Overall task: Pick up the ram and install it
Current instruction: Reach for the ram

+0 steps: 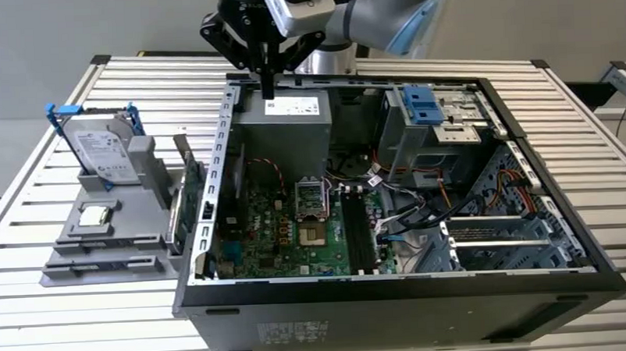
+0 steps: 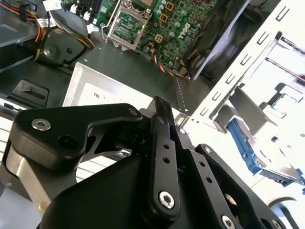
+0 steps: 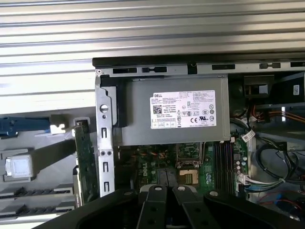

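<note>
In the exterior view, an open computer case (image 1: 401, 309) is set on the table (image 1: 592, 119), centre and right. In its upper left the power supply (image 1: 290, 133) is mounted, the motherboard (image 1: 284, 231) below it, the drive cage (image 1: 436, 132) to its right. At the frame's left a rack (image 1: 102, 249) is placed, a hard drive (image 1: 99, 152) stood in it, a circuit card (image 1: 192, 191) between rack and case. The gripper (image 1: 269, 93) is held above the power supply.

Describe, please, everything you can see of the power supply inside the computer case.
The power supply is a grey metal box with a white printed label on its upward face. It sits in a corner of the open computer case, next to the green motherboard, with cables beside it. The gripper hangs above its labelled end.
</note>
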Robot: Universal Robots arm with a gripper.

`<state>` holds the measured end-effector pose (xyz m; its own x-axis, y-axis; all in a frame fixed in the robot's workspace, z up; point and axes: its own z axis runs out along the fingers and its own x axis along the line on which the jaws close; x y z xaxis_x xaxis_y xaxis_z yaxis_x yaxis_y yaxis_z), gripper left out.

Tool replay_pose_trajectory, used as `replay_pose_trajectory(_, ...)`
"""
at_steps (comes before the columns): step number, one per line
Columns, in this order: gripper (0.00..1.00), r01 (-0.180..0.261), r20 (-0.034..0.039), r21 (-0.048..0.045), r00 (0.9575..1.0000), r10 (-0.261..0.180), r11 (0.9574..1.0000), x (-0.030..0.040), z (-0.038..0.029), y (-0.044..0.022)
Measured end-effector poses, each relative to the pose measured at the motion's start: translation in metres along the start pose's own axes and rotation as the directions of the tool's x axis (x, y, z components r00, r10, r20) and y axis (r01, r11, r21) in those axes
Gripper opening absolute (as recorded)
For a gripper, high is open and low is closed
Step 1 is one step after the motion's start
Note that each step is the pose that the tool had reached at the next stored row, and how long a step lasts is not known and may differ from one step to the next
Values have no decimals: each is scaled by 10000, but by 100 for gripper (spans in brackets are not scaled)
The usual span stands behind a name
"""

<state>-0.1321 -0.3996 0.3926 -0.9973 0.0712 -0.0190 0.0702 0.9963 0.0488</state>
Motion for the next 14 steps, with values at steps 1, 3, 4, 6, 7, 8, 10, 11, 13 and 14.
replay_pose_trajectory(1, 0, 0, 0, -1, 10000, 0, 10000, 14, 0, -2)
replay_pose_trajectory(3, 0, 0, 0, -2, 10000, 0, 10000, 33, -1, -5)
replay_pose_trajectory(4, 0, 0, 0, -4, 10000, 0, 10000, 42, -1, -6)
replay_pose_trajectory(6, 0, 0, -1, -2, 10000, 0, 10000, 60, -2, -9)
replay_pose_trajectory(7, 0, 0, 0, -3, 10000, 0, 10000, 71, -2, -10)
replay_pose_trajectory(8, 0, 1, 0, -3, 10000, -1, 10000, 82, -2, -11)
replay_pose_trajectory(10, 0, 1, 0, -4, 10000, -1, 10000, 102, -2, -14)
replay_pose_trajectory(11, 0, 0, 0, -3, 10000, 0, 10000, 113, -3, -15)
replay_pose_trajectory(13, 0, 1, 0, -3, 10000, -1, 10000, 132, -3, -18)
replay_pose_trajectory(14, 0, 0, 0, -4, 10000, 0, 10000, 142, -3, -19)
